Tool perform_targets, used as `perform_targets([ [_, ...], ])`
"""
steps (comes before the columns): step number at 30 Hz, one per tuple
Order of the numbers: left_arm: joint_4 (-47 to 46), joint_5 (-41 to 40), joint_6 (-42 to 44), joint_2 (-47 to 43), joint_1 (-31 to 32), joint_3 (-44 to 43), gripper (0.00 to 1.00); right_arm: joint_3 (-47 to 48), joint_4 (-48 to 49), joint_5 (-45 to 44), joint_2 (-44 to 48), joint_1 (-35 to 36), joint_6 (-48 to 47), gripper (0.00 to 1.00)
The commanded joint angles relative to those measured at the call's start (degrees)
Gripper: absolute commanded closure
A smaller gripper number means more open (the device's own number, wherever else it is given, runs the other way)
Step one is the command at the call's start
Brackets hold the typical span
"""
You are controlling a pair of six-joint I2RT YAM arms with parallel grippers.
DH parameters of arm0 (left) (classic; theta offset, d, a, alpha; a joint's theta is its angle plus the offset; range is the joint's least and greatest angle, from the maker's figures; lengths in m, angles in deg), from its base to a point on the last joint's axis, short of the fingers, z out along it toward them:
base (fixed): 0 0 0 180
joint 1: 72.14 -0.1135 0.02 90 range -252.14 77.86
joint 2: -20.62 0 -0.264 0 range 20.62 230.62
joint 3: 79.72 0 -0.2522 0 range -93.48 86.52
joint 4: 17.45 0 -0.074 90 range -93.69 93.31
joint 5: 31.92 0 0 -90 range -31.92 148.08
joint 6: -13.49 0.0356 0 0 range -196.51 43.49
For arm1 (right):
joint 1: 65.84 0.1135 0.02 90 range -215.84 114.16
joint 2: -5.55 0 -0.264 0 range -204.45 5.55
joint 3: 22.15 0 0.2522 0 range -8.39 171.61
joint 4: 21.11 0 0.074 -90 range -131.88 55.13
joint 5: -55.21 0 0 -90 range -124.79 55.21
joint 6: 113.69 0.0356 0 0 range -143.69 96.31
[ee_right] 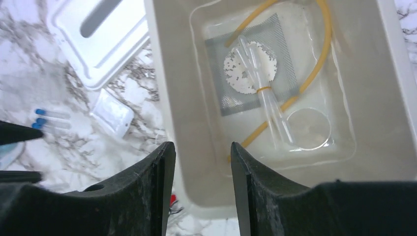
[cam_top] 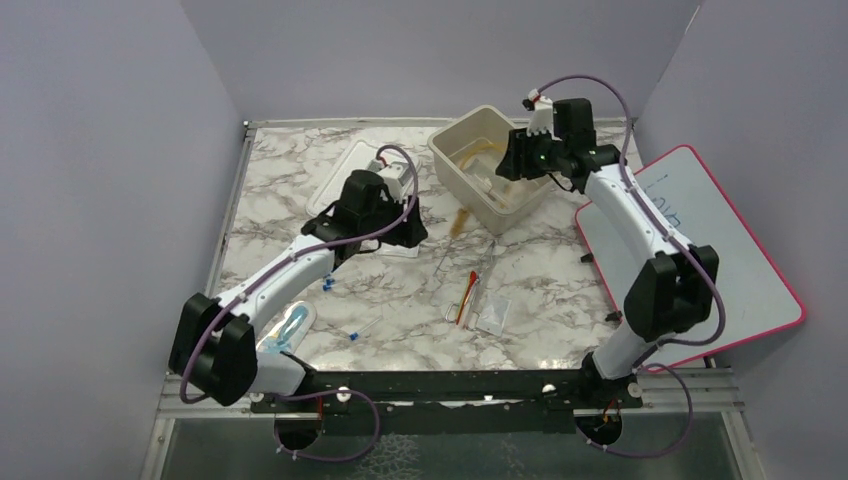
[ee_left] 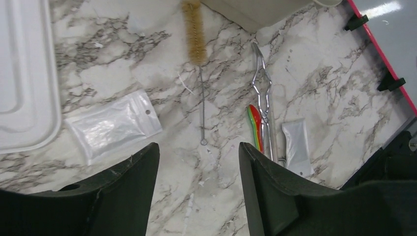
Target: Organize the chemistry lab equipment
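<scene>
The left arm (cam_top: 290, 265) reaches from 7 o'clock towards the centre, wrist tipped down, the left fingers (ee_left: 133, 187) spread and empty above the worktop (ee_left: 123, 59), where a brush (ee_left: 194, 29), tongs (ee_left: 263, 93) and a packet (ee_left: 113, 125) lie. The right arm (cam_top: 625, 215) rises from 5 o'clock, elbow folded at 4, wrist bent over the bin (ee_right: 169, 73) at 12; the right fingers (ee_right: 142, 196) are likewise apart, holding nothing. Tubing (ee_right: 324, 51), pipettes (ee_right: 263, 83) and mesh (ee_right: 280, 34) lie inside the bin; blue-capped tubes (ee_right: 42, 120) lie near the left arm
</scene>
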Motion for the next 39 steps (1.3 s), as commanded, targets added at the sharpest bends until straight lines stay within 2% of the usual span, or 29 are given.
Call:
perform_targets([
  [1, -0.9, -1.2, -5.9, 7.6, 4.7, -4.3, 0.39, -8.0, 7.7, -4.1, 9.8, 0.2, 9.5, 0.51],
  [8, -0.1, -7.3, -5.6, 22.1, 8.8, -12.7, 0.49, -23.2, 13.3, -8.4, 25.1, 0.2, 22.9, 0.51],
  [11, 1.1, -10.7, -5.3, 27.3, 9.5, -16.4, 0.53, -28.2, 14.9, -8.4, 30.2, 0.2, 26.6, 0.51],
  [16, 2.7, -11.2, -4.4, 34.6, 9.9, -20.8, 0.58, -32.7, 15.9, -11.2, 35.8, 0.3, 29.1, 0.52],
  [27, 3.5, -14.3, -3.2, 40.0, 11.9, -21.8, 0.69, -32.6, 15.7, -11.7, 36.3, 0.2, 28.7, 0.54],
  [36, 2.0, -21.2, -2.2, 41.9, 13.4, -21.5, 0.75, -32.8, 17.0, -11.0, 36.3, 0.2, 29.6, 0.54],
  [39, 0.7, -22.1, -2.3, 41.9, 14.2, -20.2, 0.83, -32.9, 17.2, -10.3, 36.5, 0.2, 29.6, 0.55],
])
